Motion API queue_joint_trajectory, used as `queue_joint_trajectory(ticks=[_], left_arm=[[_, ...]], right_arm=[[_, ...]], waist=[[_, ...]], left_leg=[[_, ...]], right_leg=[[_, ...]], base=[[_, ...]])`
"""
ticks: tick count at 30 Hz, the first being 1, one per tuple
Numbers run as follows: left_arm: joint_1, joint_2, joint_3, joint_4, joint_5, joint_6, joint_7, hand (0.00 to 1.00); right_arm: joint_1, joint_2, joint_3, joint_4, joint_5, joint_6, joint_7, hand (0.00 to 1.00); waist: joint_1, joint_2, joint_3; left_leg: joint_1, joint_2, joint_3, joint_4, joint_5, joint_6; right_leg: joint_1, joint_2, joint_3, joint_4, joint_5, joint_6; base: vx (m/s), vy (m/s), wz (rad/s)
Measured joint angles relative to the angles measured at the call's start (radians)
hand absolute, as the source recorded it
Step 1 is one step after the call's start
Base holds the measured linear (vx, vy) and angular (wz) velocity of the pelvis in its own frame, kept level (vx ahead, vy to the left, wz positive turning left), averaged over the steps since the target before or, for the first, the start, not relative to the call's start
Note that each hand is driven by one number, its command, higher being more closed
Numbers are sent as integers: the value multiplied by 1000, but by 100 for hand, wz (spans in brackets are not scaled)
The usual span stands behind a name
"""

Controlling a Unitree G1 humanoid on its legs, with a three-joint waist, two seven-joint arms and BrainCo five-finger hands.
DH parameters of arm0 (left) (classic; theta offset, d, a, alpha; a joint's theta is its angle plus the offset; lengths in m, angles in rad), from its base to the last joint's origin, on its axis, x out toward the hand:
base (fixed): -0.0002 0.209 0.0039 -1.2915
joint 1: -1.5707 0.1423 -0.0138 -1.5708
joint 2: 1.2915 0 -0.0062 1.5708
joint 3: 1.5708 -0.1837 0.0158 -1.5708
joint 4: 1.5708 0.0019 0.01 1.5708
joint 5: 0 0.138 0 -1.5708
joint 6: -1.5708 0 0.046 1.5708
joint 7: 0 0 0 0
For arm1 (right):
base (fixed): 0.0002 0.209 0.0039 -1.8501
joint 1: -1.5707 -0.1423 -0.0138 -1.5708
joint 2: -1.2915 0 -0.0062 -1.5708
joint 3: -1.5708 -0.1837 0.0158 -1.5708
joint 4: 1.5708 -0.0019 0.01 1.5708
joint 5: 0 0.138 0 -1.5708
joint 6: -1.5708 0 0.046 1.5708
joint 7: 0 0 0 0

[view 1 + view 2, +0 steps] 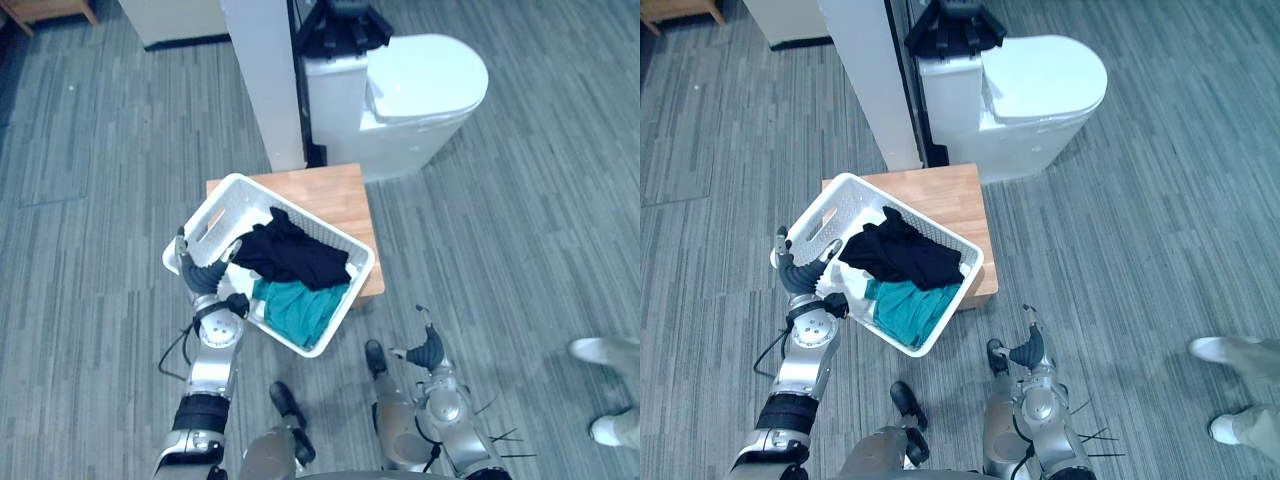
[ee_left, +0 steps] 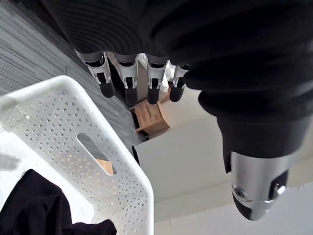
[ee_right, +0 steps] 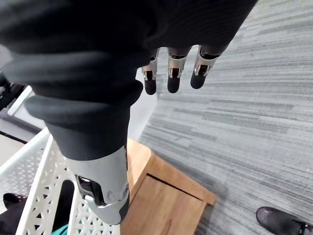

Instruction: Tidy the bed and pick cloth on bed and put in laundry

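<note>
A white perforated laundry basket (image 1: 212, 215) rests tilted on a low wooden table (image 1: 335, 195). Inside lie a black cloth (image 1: 290, 255), a teal cloth (image 1: 300, 305) and a bit of white cloth (image 1: 240, 278). My left hand (image 1: 200, 272) is at the basket's near left corner, over its rim. Its fingers (image 2: 129, 83) are straight and open, holding nothing, and the basket wall (image 2: 58, 122) shows past them. Whether they touch the wall I cannot tell. My right hand (image 1: 430, 350) hangs low over the floor to the right of the table, fingers (image 3: 169, 73) straight and empty.
Behind the table stands a white pillar (image 1: 265, 80) and a white toilet-shaped unit (image 1: 420, 90) with a black object (image 1: 345, 30) on top. A person's shoes (image 1: 605, 350) stand at the right edge. Grey plank floor surrounds the table.
</note>
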Motion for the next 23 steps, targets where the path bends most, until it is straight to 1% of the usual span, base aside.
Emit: queue_joint_trajectory(ticks=[1,2,4,5,6,8,9,11,12,15,17,19,23], left_arm=[[46,-17,15,2,-20,-5,-15,0],[90,-35,39,18,-46,-8,-32,0],[150,-57,67,48,-104,-11,-55,0],[195,-78,79,83,-144,-11,-77,0],[233,-97,96,123,-153,-9,-96,0],[278,-123,115,176,-153,-1,-127,0],[312,-142,134,240,-158,10,-151,0],[332,-167,160,318,-175,27,-183,0],[339,-171,178,371,-175,36,-200,0],[350,-175,194,444,-186,46,-230,0],[344,-182,229,481,-181,51,-256,0],[330,-185,243,510,-166,52,-272,0],[304,-188,272,559,-122,54,-274,0]], right_arm=[[15,1,-13,20,14,2,9,0],[26,12,-30,35,22,5,15,0],[36,26,-43,64,31,16,17,0],[44,36,-60,81,44,18,18,0],[51,47,-81,98,58,20,19,0],[51,59,-102,129,59,21,25,0],[52,70,-124,155,63,22,36,0],[51,87,-150,173,74,30,40,0],[57,97,-166,181,89,37,40,0],[64,106,-197,227,99,38,42,0],[63,113,-235,266,119,39,41,0],[61,114,-259,281,140,37,41,0],[51,120,-277,335,177,36,41,0]], waist=[[15,0,-30],[26,1,-46],[36,1,-76],[48,5,-98],[61,7,-113],[70,10,-133],[85,11,-153],[89,10,-162],[88,8,-171],[91,3,-189],[98,7,-204],[99,10,-214],[113,14,-232]], left_leg=[[5,5,-1,0,-1,-2],[23,13,-1,0,-3,-5],[43,17,-4,0,-7,-10],[56,21,-9,0,-9,-13],[71,27,-8,-1,-13,-17],[82,30,-7,-1,-22,-25],[86,30,2,-1,-27,-25],[102,30,5,-1,-35,-23],[106,30,6,-1,-35,-23],[114,34,17,-1,-37,-26],[119,35,27,-1,-39,-27],[121,35,30,-1,-42,-30],[136,36,30,-1,-50,-34]], right_leg=[[9,3,-7,0,-4,-5],[32,5,-22,0,-11,-13],[57,9,-36,-1,-20,-21],[75,10,-47,-1,-30,-27],[91,10,-50,-1,-38,-29],[105,10,-60,-1,-46,-28],[111,7,-76,-1,-49,-30],[127,4,-97,-3,-49,-32],[133,4,-106,-4,-54,-40],[138,5,-119,-9,-54,-45],[141,5,-126,-14,-54,-48],[141,4,-128,-15,-54,-49],[156,4,-135,-16,-55,-51]], base=[[31,-34,16],[34,-39,20],[24,-30,20],[27,-46,17],[24,-42,14],[-19,-31,4],[-36,-26,-5],[-12,-8,-3],[0,0,0],[1,-16,-7],[10,-23,-12],[14,-16,-7],[18,-7,1]])
